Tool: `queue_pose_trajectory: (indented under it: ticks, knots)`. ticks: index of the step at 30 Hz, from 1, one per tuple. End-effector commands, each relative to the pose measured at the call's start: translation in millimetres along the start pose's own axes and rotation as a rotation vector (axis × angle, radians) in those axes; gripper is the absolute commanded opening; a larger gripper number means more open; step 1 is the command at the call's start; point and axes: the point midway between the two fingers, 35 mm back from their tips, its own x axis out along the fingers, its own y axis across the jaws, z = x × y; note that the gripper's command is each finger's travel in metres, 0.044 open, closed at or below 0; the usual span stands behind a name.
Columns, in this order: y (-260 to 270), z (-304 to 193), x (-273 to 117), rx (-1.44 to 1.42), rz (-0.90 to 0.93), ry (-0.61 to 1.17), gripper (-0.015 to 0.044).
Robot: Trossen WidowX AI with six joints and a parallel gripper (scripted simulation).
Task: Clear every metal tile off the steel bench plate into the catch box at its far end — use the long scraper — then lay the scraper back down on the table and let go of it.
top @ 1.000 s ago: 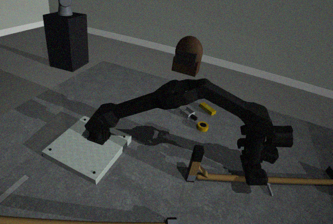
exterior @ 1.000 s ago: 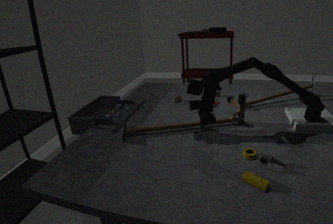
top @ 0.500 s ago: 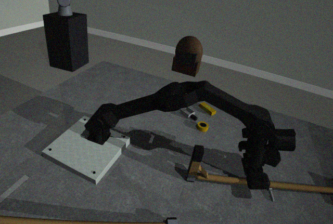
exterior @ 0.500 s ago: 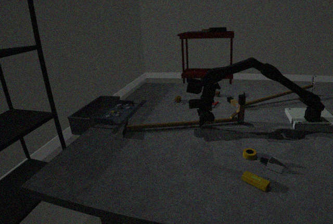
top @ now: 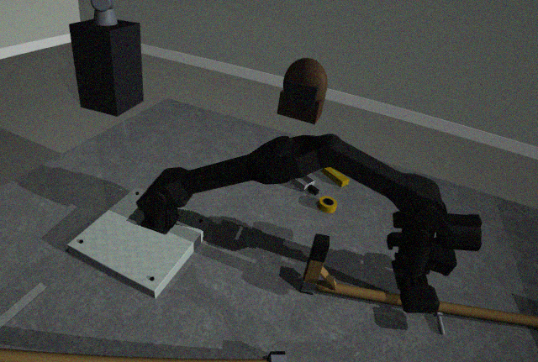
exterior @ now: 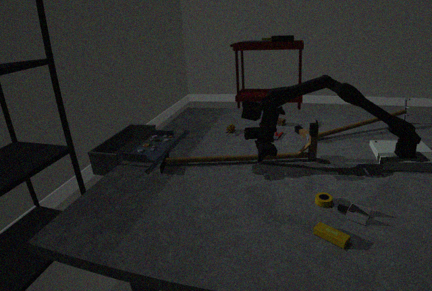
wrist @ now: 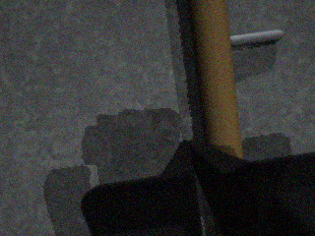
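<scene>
The long scraper has a wooden handle [top: 482, 311] [exterior: 216, 158] [wrist: 217, 74] low over the table, with a tall black end piece [top: 320, 247] [exterior: 313, 141] at its robot-side end. Its dark blade [exterior: 174, 145] is at the other end, beside the steel bench plate [exterior: 155, 155]. Several small metal tiles [exterior: 153, 140] lie on the plate. The catch box [exterior: 102, 163] is just past the plate, at the far left. My gripper [top: 419, 307] [exterior: 265, 156] [wrist: 188, 147] is shut, low against the handle. The fingers hide part of it; I see nothing between them.
A short silver rod [top: 440, 323] [wrist: 258, 36] is beside the handle near my gripper. A yellow tape roll [top: 327, 204] [exterior: 323, 200] and a yellow block [top: 335, 176] [exterior: 331, 235] lie on the table. Another wooden pole [top: 130, 355] [exterior: 352, 127] lies on the opposite side.
</scene>
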Motion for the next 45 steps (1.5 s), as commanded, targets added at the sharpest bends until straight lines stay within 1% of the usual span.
queue_pose_trajectory:
  ticks: [1, 11, 13, 28, 45]
  knots:
    - [-8.8, 1.0, 1.6, 0.002, -0.005, -0.004, 0.0]
    - [-18.4, 1.4, 1.6, 0.002, -0.006, -0.006, 0.0]
    - [-10.4, 1.3, -2.7, 0.0, -0.002, -0.006, 0.0]
    - [-9.7, 9.7, -57.2, 0.0, -0.009, -0.054, 0.0]
    - [-9.5, 9.4, -56.2, -0.006, -0.008, -0.053, 0.0]
